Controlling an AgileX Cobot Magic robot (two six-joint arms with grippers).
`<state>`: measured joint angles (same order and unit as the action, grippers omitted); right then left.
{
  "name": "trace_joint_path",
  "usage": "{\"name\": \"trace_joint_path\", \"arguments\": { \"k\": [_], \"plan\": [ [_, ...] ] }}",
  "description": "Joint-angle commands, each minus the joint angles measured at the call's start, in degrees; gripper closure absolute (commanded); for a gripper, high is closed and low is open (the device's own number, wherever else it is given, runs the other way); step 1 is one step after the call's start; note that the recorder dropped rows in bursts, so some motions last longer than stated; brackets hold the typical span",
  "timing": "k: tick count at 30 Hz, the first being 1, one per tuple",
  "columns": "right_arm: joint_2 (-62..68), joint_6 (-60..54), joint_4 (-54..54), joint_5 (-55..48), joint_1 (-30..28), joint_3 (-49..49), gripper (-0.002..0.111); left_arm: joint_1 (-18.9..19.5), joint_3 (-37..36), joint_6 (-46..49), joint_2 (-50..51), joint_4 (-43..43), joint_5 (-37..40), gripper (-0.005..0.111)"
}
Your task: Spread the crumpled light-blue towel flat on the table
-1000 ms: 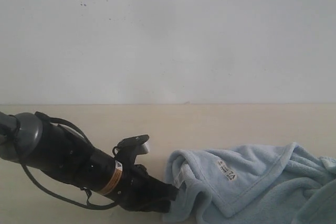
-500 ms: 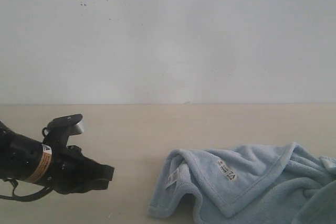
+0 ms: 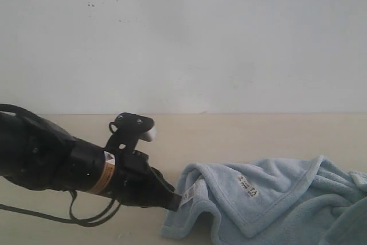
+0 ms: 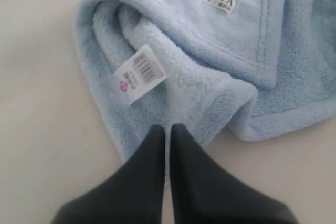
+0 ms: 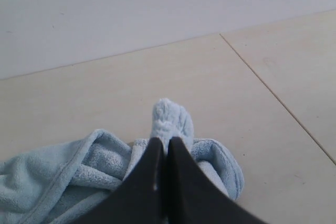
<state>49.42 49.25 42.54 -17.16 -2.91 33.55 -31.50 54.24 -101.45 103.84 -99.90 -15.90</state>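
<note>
Left arm (image 3: 51,162): black, laid low across the left of the counter (image 3: 258,136), pointed toward the middle.

Left claw (image 3: 176,201): jaws pressed together with only a thin slit between them. Its tips are set at the near rolled edge of the towel (image 3: 287,199). No cloth is seen between the jaws, and whether the tips touch the pile cannot be told.

Towel: pale blue, crumpled and folded over itself, lying on the counter from the middle to the right edge of the exterior view. A barcode tag (image 4: 139,74) is seen in the rolled fold just beyond the left claw. A small white printed label (image 3: 248,186) is sewn near the hemmed corner.

Right claw (image 5: 168,142): seen only in its wrist view. Its jaws are closed, and a tuft of towel is pinched at the tips and raised above the rest of the cloth.
</note>
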Motion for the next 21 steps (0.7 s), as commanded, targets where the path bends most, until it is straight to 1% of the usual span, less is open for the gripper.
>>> {"name": "trace_joint_path", "arguments": {
  "k": [1, 2, 4, 7, 8, 9, 12, 19, 21],
  "plan": [
    [-0.1, -0.1, -0.2, 0.0, 0.1, -0.2, 0.108, -3.5, 1.4, 7.0, 3.0, 0.0, 7.2, 0.102],
    [-0.1, -0.1, -0.2, 0.0, 0.1, -0.2, 0.108, -3.9, 1.4, 8.0, 3.8, 0.0, 8.5, 0.100],
    [-0.1, -0.1, -0.2, 0.0, 0.1, -0.2, 0.108, -4.1, 1.4, 8.3, 5.3, 0.0, 9.0, 0.090],
    [-0.1, -0.1, -0.2, 0.1, 0.1, -0.2, 0.108, -4.1, 1.5, 8.3, 6.9, 0.0, 9.1, 0.069],
    [-0.1, -0.1, -0.2, 0.2, 0.1, -0.2, 0.108, -4.1, 1.9, 8.2, 8.0, 0.0, 9.1, 0.058],
    [-0.1, -0.1, -0.2, 0.2, 0.1, -0.2, 0.108, -4.1, 2.0, 8.2, 8.3, 0.0, 9.0, 0.056],
    [-0.1, -0.1, -0.2, 0.2, 0.1, -0.2, 0.108, -4.7, 3.1, 8.2, 9.3, 0.0, 8.4, 0.057],
    [-0.1, -0.1, -0.9, 0.2, 0.1, -0.2, 0.108, -5.1, 3.3, 8.3, 11.6, 0.0, 8.9, 0.057],
    [-0.1, -0.1, -1.2, 0.2, 0.1, -0.2, 0.108, -5.1, 4.3, 8.1, 13.0, 0.0, 8.0, 0.057]
  ]
}}
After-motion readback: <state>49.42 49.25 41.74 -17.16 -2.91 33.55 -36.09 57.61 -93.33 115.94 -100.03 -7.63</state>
